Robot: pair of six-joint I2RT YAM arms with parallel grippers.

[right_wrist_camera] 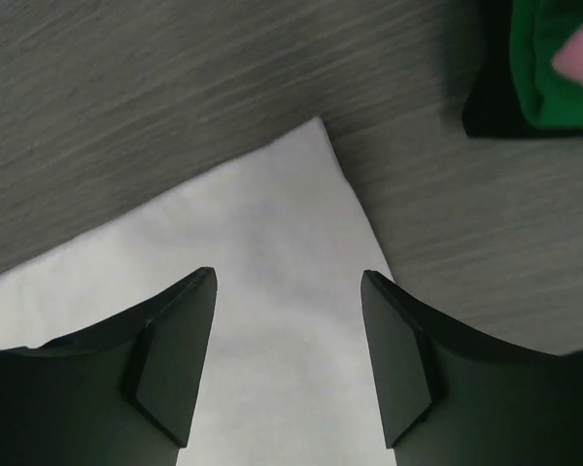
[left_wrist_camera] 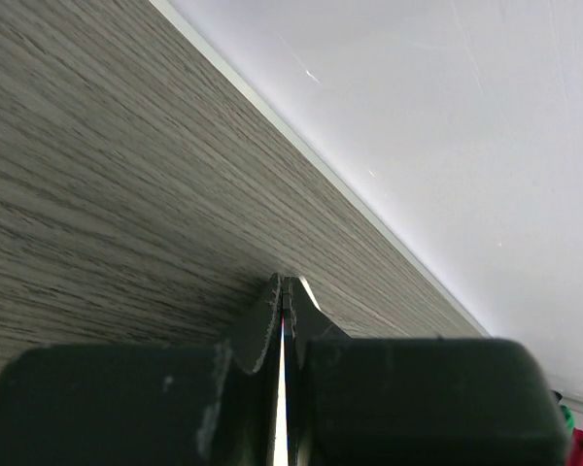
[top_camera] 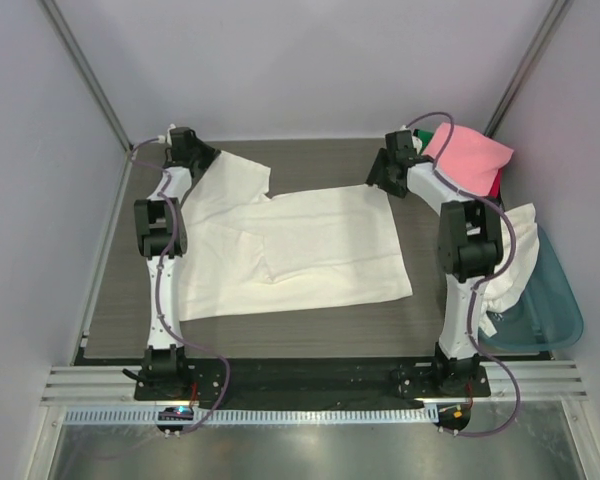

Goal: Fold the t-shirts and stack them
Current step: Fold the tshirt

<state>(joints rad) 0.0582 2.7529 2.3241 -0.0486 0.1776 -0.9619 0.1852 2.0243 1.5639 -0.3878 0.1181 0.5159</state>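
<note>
A cream-white t-shirt (top_camera: 320,240) lies spread across the middle of the table. My left gripper (top_camera: 195,155) is at the shirt's back-left corner. Its jaws are shut in the left wrist view (left_wrist_camera: 287,286), with a thin white strip of cloth between them. My right gripper (top_camera: 380,178) is open just above the shirt's back-right corner (right_wrist_camera: 272,223), one finger (right_wrist_camera: 175,349) on each side. A pink t-shirt (top_camera: 470,155) lies on a pile at the back right, over a green one (right_wrist_camera: 549,68) and a red one (top_camera: 495,185). Another cream-white shirt (top_camera: 515,250) hangs over the tub.
A teal plastic tub (top_camera: 560,310) stands on the table's right side, beside the right arm. Grey walls close in the back and both sides. Bare wood-grain tabletop (top_camera: 320,160) shows behind the spread shirt.
</note>
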